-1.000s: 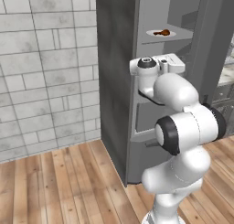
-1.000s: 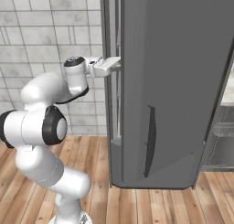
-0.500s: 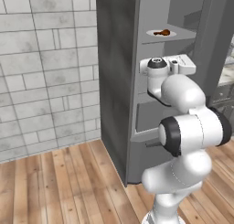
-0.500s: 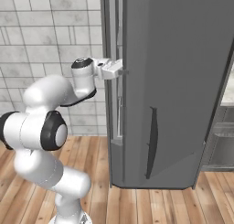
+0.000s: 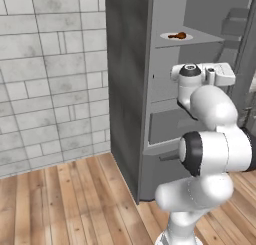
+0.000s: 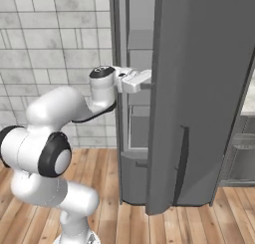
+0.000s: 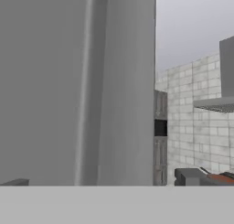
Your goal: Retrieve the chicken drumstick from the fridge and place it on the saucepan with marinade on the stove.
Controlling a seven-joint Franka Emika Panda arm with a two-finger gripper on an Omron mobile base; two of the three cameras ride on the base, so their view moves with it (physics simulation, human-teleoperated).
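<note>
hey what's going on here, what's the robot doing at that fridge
The white arm is swinging the fridge door further open, its gripper open and empty at about the level of a middle shelf. The chicken drumstick lies on a white plate on the shelf above the gripper, untouched. So the pickup has not yet happened, and the drumstick has yet to leave the fridge.
</note>
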